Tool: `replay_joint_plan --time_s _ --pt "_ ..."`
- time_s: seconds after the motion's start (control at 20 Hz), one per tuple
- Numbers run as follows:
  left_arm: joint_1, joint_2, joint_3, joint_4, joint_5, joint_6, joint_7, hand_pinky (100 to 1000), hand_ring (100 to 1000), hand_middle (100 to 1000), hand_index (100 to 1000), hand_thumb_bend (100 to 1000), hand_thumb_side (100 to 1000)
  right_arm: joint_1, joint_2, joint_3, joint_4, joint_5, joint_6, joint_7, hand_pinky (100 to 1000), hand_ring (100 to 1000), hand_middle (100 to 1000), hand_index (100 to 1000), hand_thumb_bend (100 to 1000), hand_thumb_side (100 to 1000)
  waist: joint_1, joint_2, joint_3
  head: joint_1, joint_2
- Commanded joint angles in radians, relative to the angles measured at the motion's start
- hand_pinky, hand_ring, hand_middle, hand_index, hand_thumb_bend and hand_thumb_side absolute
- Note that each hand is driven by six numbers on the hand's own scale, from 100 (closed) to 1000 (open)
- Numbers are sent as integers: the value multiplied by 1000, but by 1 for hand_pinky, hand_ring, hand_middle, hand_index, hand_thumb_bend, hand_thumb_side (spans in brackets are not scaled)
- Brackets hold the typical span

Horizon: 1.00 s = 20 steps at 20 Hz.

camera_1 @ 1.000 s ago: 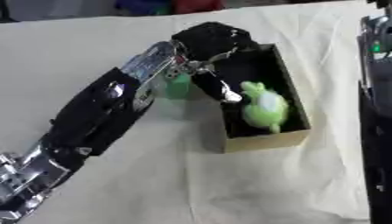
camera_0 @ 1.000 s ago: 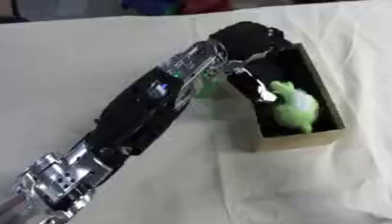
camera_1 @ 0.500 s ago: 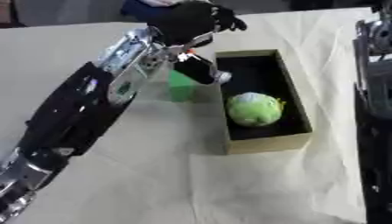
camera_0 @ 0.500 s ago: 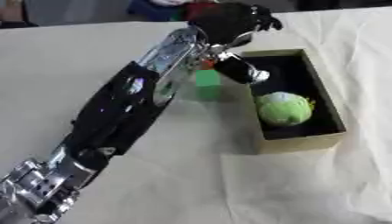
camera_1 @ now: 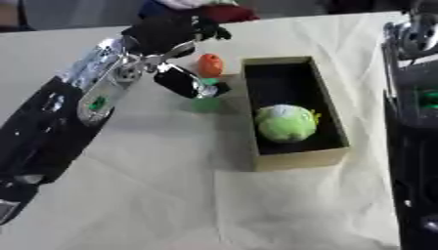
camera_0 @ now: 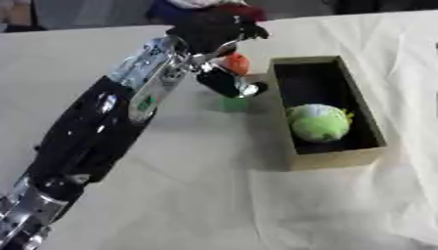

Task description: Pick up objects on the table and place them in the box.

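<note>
A brown open box lies right of centre with a green plush toy on its dark floor. My left arm reaches up from the lower left. Its black left hand hovers open just left of the box's far end, holding nothing, and one finger points down toward the table. A small orange thing sits just beyond the hand, beside the box's far left corner. A green block lies on the cloth by the box's left wall. My right arm runs along the right edge of the right eye view; its hand is unclear.
A cream cloth covers the table, wrinkled near the box's right side. Dark and red shapes sit at the table's far edge behind the hand.
My left hand has drawn back out of the box to its far left, leaving the green plush toy lying inside. The orange thing has come into sight. The camera has shifted too.
</note>
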Motion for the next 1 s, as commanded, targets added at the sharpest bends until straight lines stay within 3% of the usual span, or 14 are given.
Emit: replay_joint_plan --time_s 0.05,0.35,0.8,1.0 --pt "-9 22 19 26 -3 1 -27 718 763 766 916 490 680 -11 -21 -10 -17 1 1 -3 840 781 686 790 100 1000 -3 -21 2 -2 0" --pt "-9 3 35 143 -35 3 -38 722 767 769 919 492 691 -11 -23 -16 -18 -7 6 -4 840 781 685 790 100 1000 -9 -11 -3 10 -7" --pt "-36 -24 73 269 -148 -19 29 756 809 804 930 547 661 -35 -28 -25 -9 -23 9 -5 841 781 683 790 100 1000 -24 27 -19 26 -36" --pt "-46 -38 90 308 -160 -22 40 749 797 793 926 508 685 -45 -33 -30 -5 -30 9 -7 841 781 683 789 100 1000 -27 44 -22 34 -52"
